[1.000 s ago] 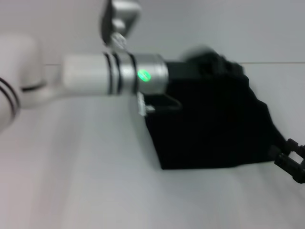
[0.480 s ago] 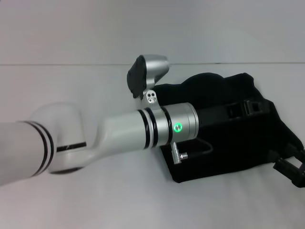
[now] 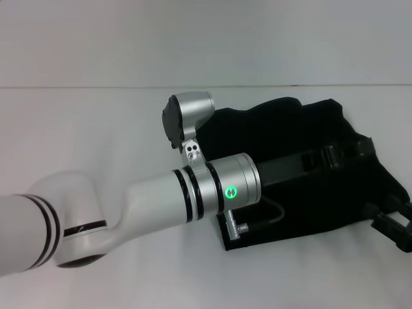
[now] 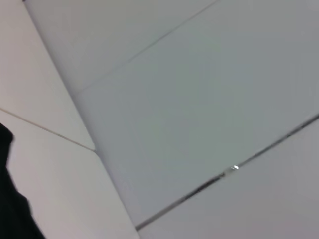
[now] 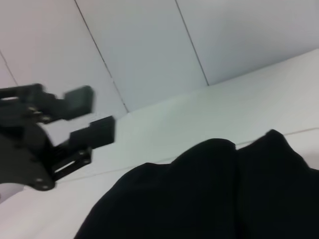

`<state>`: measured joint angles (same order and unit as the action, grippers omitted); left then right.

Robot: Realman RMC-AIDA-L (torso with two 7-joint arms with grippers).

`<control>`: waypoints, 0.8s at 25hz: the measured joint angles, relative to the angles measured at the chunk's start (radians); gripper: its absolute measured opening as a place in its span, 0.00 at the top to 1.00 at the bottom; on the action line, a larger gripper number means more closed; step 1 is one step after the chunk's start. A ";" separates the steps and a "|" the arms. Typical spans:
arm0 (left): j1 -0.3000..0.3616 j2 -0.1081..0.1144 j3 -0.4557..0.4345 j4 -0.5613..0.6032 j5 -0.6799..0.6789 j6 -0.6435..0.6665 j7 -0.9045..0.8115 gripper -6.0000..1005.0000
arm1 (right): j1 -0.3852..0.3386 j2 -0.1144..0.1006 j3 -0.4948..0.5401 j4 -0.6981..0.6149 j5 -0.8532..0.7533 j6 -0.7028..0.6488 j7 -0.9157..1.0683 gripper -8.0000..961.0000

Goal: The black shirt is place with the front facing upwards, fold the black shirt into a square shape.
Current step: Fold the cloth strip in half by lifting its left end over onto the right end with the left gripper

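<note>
Black cloth fills the right half of the white table (image 3: 96,129): the black shirt (image 3: 309,206) lies folded into a compact, roughly square bundle with a rumpled far edge. Reaching across it from the robot's left, the white-and-silver left arm (image 3: 161,206) extends over the bundle, a green ring lit on its wrist. The left gripper (image 3: 351,153) hovers above the shirt's far right part; seen from the right wrist, its two fingers (image 5: 79,99) stand apart, holding nothing. At the table's right edge, the right gripper (image 3: 394,226) sits just beside the shirt's corner; it is open.
</note>
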<state>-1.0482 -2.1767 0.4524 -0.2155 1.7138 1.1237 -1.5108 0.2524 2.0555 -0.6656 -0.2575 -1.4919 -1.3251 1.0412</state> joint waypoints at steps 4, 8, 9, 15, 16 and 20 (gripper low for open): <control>0.026 0.000 0.002 0.021 0.049 0.080 0.007 0.71 | -0.014 -0.016 0.003 0.000 -0.001 -0.003 0.039 0.20; 0.090 0.001 0.009 0.113 0.140 0.168 0.000 0.63 | -0.016 -0.051 -0.003 -0.010 -0.005 -0.037 0.179 0.20; 0.120 0.003 0.013 0.154 0.170 0.191 -0.002 0.61 | -0.010 -0.064 -0.005 -0.025 -0.016 -0.056 0.239 0.20; 0.341 0.006 0.040 0.398 0.216 0.349 0.044 0.24 | 0.113 -0.138 -0.007 -0.183 -0.233 -0.060 0.752 0.20; 0.376 0.006 0.043 0.436 0.218 0.377 0.057 0.20 | 0.151 -0.153 -0.007 -0.196 -0.291 -0.049 0.848 0.20; 0.457 0.006 0.056 0.543 0.244 0.445 0.094 0.09 | 0.301 -0.202 -0.008 -0.203 -0.518 -0.024 1.149 0.20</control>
<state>-0.5907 -2.1703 0.5087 0.3278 1.9575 1.5691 -1.4166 0.5535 1.8535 -0.6732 -0.4605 -2.0096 -1.3494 2.1898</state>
